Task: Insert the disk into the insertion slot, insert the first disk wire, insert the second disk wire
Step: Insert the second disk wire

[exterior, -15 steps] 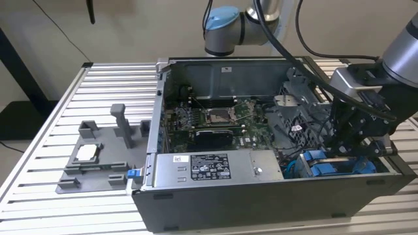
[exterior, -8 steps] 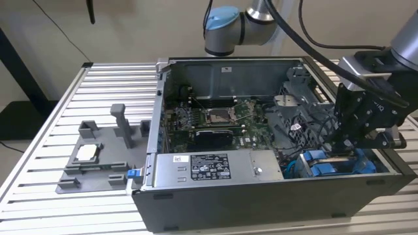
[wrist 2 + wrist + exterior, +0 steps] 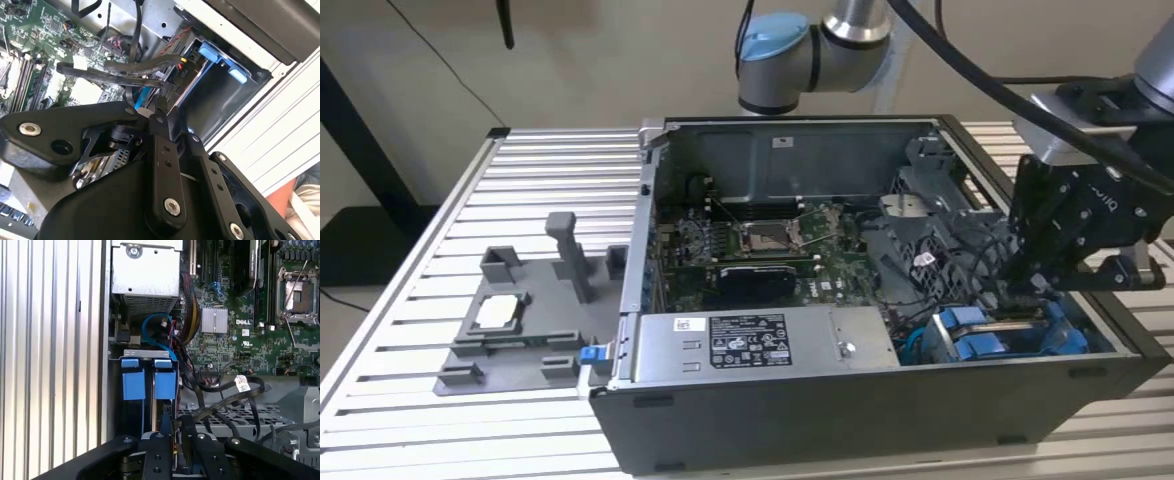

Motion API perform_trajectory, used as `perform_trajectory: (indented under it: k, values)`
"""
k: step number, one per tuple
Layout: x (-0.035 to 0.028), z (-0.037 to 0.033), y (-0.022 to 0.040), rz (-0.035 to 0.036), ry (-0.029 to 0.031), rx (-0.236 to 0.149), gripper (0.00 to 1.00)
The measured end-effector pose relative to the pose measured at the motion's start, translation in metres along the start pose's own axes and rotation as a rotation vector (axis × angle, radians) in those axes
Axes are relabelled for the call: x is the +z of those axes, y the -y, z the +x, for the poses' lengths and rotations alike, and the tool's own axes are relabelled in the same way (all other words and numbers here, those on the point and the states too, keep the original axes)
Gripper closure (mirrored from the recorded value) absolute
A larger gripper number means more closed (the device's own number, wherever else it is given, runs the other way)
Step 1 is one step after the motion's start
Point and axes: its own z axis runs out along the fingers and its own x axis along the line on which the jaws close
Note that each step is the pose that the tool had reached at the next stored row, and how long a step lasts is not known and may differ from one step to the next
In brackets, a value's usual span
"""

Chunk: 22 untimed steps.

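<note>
Disk step looks done. In the first wrist view two blue carrier tabs sit inside the slot (image 3: 150, 354), and I take the one in line with the tool as the disk (image 3: 165, 384). Its silver body is hidden, so this is a judgement. In the exterior view the slot is at about 4 o'clock in the open case, right beside the PSU box (image 3: 761, 340) on the near wall.

Wires: neither can be confirmed as plugged in. Black leads hang loose over the bay end, so I'd put us in the first-wire step, with the second left to do.

Gripper (image 3: 161, 112) is down at the slot's open end, at 3 o'clock from the board (image 3: 761, 240). The jaws are nearly together with only a thin gap, and they look pinched on a small black plug (image 3: 175, 426) on a black wire. The plug is just short of the disk's end — I can't tell whether they touch.

Further out, a grey fixture (image 3: 520, 320) lies on the table (image 3: 400, 330) at 9 o'clock from the case, well clear of the work.
</note>
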Motion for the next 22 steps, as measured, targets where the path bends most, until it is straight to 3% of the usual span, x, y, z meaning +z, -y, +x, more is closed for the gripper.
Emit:
perform_trajectory:
  k: [6,22]
  values:
    - [-0.0042,-0.0004,-0.0002,0.0000,0.0002,0.000,0.76]
    - [-0.0078,-0.0008,-0.0005,0.0000,0.0000,0.000,0.76]
